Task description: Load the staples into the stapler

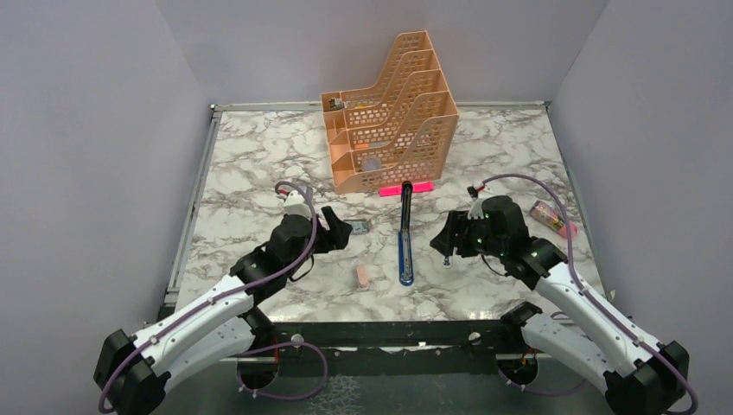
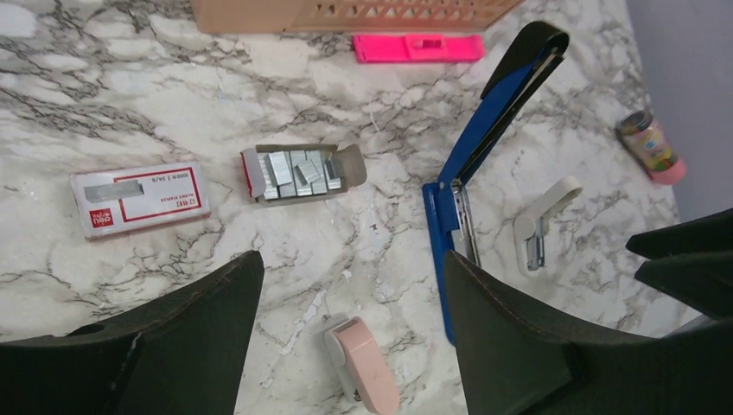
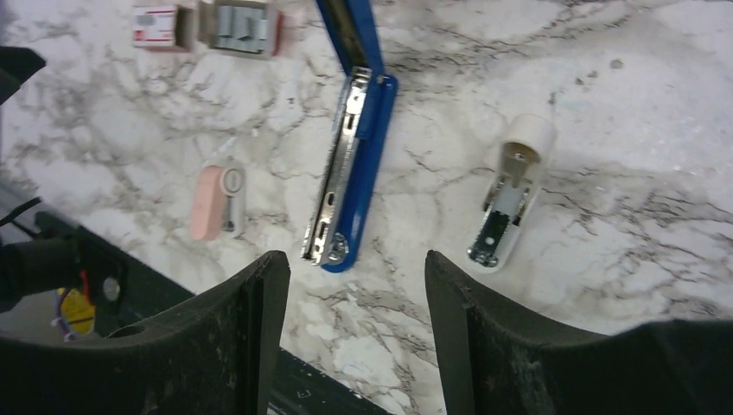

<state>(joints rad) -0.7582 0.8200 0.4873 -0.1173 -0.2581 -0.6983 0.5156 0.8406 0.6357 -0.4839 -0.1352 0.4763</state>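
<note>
My left tool [image 2: 353, 268] hangs above the desk [image 2: 130, 95], its dark matte fingers spread wide with nothing between them. At its 11 o'clock lies a small grey cardboard tray [image 2: 347, 162], flaps open, packed with silvery staples [image 2: 298, 173]. At 10 o'clock rests the flat white box [image 2: 138, 199] with a red-bordered label. At 1 o'clock the long blue stapler [image 2: 439, 229] lies opened, its black-tipped top arm swung up from the base and the bright metal channel bared.

My right tool [image 3: 354, 264] is spread and empty too. The stapler's channel end sits at its 12 o'clock, with a rounded peach-pink piece [image 3: 209, 203] at 10 and a white capsule-shaped piece [image 3: 512, 194] at 2. The desk is glossy, grey-veined marble.
</note>
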